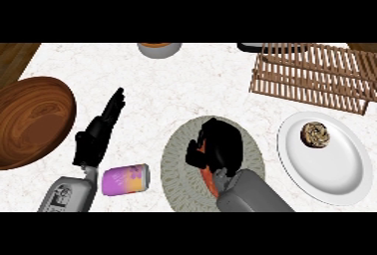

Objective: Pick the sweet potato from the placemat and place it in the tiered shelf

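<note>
A round grey-green placemat (177, 164) lies at the lower middle of the counter. On it lies the orange sweet potato (211, 182), mostly hidden under my right hand (219, 145); only an orange strip shows beside the wrist. The right hand's fingers curl down round it. The slatted wooden tiered shelf (316, 74) stands at the upper right, well apart from the hand. My left hand (99, 130) rests open at the left, fingers pointing up, holding nothing.
A large wooden bowl (29, 122) sits at the far left. A purple and orange can (125, 180) lies beside my left wrist. A white plate (335, 169) with a brown pastry (317, 134) is at the right. A grey cup (159, 49) stands at the top edge.
</note>
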`<action>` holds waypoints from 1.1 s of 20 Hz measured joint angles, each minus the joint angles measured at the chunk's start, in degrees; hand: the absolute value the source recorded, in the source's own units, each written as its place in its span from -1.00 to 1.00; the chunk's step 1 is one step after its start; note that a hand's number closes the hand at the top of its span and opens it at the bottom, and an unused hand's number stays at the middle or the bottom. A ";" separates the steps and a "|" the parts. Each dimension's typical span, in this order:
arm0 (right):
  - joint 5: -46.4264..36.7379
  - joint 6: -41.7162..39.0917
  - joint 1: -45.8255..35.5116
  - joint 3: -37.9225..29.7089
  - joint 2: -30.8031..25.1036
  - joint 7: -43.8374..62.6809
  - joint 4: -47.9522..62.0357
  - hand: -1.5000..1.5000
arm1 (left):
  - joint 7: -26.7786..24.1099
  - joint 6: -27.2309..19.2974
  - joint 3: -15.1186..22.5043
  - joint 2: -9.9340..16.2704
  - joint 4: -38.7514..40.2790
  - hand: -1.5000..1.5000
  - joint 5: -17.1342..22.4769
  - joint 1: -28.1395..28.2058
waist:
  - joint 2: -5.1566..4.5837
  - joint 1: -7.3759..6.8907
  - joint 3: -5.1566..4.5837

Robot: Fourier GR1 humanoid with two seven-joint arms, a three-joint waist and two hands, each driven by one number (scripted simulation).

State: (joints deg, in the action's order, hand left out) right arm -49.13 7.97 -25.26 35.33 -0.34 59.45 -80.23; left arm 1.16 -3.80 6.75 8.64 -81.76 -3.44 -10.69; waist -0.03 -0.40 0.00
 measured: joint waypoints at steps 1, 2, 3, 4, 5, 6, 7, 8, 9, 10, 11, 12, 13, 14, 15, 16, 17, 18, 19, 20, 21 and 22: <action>-0.15 1.53 0.02 -0.19 0.01 -0.33 -1.37 1.00 | -0.03 0.18 -0.46 0.25 0.43 0.00 0.17 -0.44 | 0.02 0.15 0.00; -0.28 3.15 -0.24 -0.59 0.01 -0.46 -2.82 1.00 | 0.17 0.10 -0.39 0.22 0.26 0.00 0.06 -0.17 | 0.08 0.15 0.01; -0.46 4.71 -0.34 -1.37 0.03 -1.06 -4.21 1.00 | -0.45 0.09 -0.38 0.20 0.33 0.00 -0.03 0.32 | 0.11 0.23 0.01; -0.80 5.70 -0.96 -2.18 0.04 -1.19 -5.60 1.00 | -0.54 0.15 -0.40 0.20 0.01 0.00 0.05 0.64 | 0.15 0.25 0.01; -1.47 6.71 -1.28 -2.71 0.05 -1.43 -6.87 1.00 | -1.02 0.11 -0.48 0.12 0.57 0.00 -0.08 0.72 | 0.15 0.36 0.00; -2.47 7.08 -1.55 -2.57 0.04 -1.05 -8.80 1.00 | -1.25 0.32 -0.74 0.30 0.69 0.00 0.07 0.89 | 0.19 0.44 0.00; -3.83 7.36 -1.79 -2.26 0.02 -0.47 -10.48 1.00 | -0.65 0.17 -0.56 0.10 0.06 0.00 -0.06 0.86 | 0.24 0.46 -0.01; -4.91 7.42 -2.04 -2.73 0.03 -0.24 -12.17 1.00 | -0.54 -0.32 -0.19 -0.42 0.14 0.00 -0.55 0.78 | 0.26 0.57 -0.01; -5.90 7.10 -2.68 -3.15 0.01 0.39 -14.09 1.00 | -0.45 -0.22 -0.32 -0.42 0.08 0.00 -0.44 0.86 | 0.27 0.61 -0.01; -6.97 6.84 -3.33 -3.24 -0.01 1.28 -15.50 1.00 | -1.39 -0.30 -0.43 -0.58 1.00 0.00 -0.63 0.75 | 0.27 0.67 -0.02; -7.88 6.55 -4.64 -3.73 -0.04 2.08 -16.34 1.00 | -1.10 0.02 -0.75 -0.28 0.84 0.00 -0.43 0.43 | 0.27 0.59 -0.03; -9.12 5.74 -5.67 -4.08 -0.06 3.21 -18.05 1.00 | -0.90 -0.11 -0.79 -0.32 0.89 0.00 -0.58 0.25 | 0.31 0.67 -0.04; -10.76 5.04 -6.20 -4.51 -0.08 4.08 -19.24 1.00 | -1.01 -0.03 -0.97 -0.31 1.22 0.00 -0.52 0.19 | 0.35 0.76 -0.05; -12.35 4.31 -6.36 -5.40 -0.23 4.59 -20.36 1.00 | -0.90 0.14 -1.10 -0.09 0.77 0.00 -0.44 0.53 | 0.39 0.80 -0.06; -14.00 3.25 -7.01 -6.12 -0.22 5.28 -21.67 1.00 | -0.81 -0.04 -0.87 -0.24 0.33 0.00 -0.64 1.09 | 0.44 0.85 -0.05; -15.72 2.28 -7.68 -6.41 -0.21 6.01 -22.73 1.00 | -0.88 -0.03 -0.94 -0.31 0.63 0.00 -0.66 0.97 | 0.46 0.94 -0.06; -17.01 1.45 -8.35 -7.36 -0.19 6.27 -23.26 1.00 | -0.68 -0.06 -0.86 -0.39 0.44 0.00 -0.78 0.99 | 0.44 0.90 -0.06; -18.08 0.25 -9.42 -8.41 -0.18 6.62 -24.09 1.00 | -0.50 0.00 -0.82 -0.40 -0.01 0.00 -0.75 1.38 | 0.44 0.85 -0.06; -19.36 -0.47 -10.74 -9.14 -0.17 7.02 -24.26 1.00 | -0.83 0.26 -0.87 -0.25 0.16 0.00 -0.74 1.50 | 0.42 0.77 -0.06; -20.50 -1.34 -11.89 -10.36 -0.15 7.16 -24.68 1.00 | -0.47 0.38 -0.95 -0.27 0.06 0.00 -0.65 1.17 | 0.41 0.78 -0.07; -21.23 -2.43 -12.83 -11.77 -0.34 7.08 -25.61 1.00 | -0.28 0.57 -0.70 -0.32 -0.65 0.00 -0.64 1.41 | 0.42 0.77 -0.07; -22.39 -3.35 -13.35 -12.67 -0.30 7.01 -26.14 1.00 | -0.59 0.64 -1.03 -0.28 0.09 0.00 -0.59 1.00 | 0.39 0.86 -0.07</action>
State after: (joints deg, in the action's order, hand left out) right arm -71.52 4.62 -38.61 22.66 -0.64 66.47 -106.37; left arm 0.57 -3.16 5.72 8.36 -81.66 -4.03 -9.69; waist 0.36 0.46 -0.06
